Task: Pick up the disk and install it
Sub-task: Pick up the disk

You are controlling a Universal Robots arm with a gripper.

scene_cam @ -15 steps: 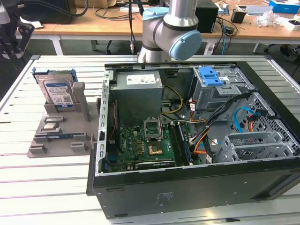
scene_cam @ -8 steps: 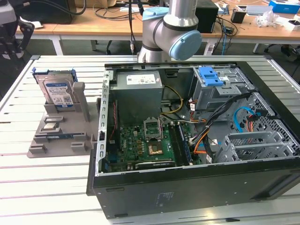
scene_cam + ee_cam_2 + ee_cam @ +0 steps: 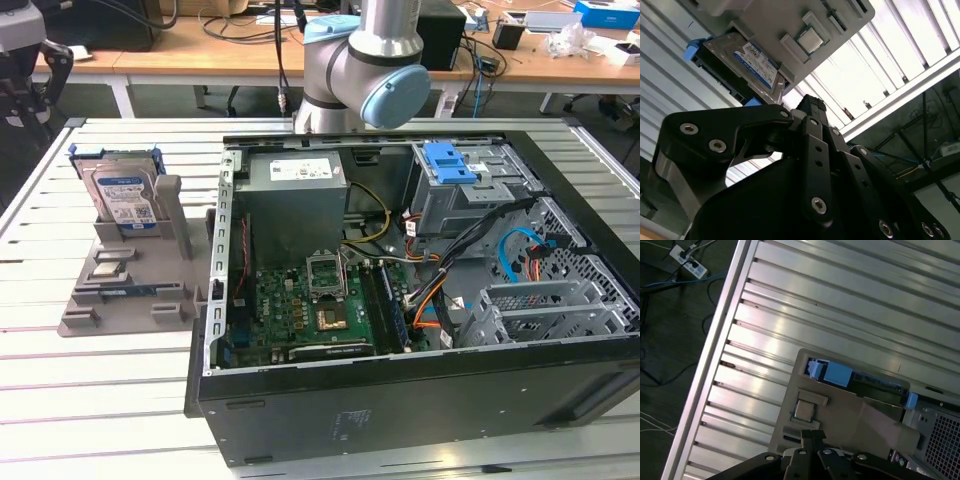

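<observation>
The disk (image 3: 122,195), a silver drive with a white-and-blue label in a blue carrier frame, stands on edge in a grey holder (image 3: 120,300) on the slatted table, at the exterior view's left. In the second wrist view the disk (image 3: 747,60) sits in the holder (image 3: 790,30) beyond my black gripper (image 3: 807,102). The first wrist view has the disk's blue frame (image 3: 840,374) poking out of the holder (image 3: 855,410), with my gripper (image 3: 811,434) short of it. The fingers look pressed together with nothing between them, apart from the disk.
An open black computer case (image 3: 400,380) lies to the exterior view's right of the holder. Inside it are a grey power-supply box (image 3: 295,185), a blue latch piece (image 3: 448,162) and cables. A small chip (image 3: 810,41) rests on the holder. The arm (image 3: 365,70) rises behind the case.
</observation>
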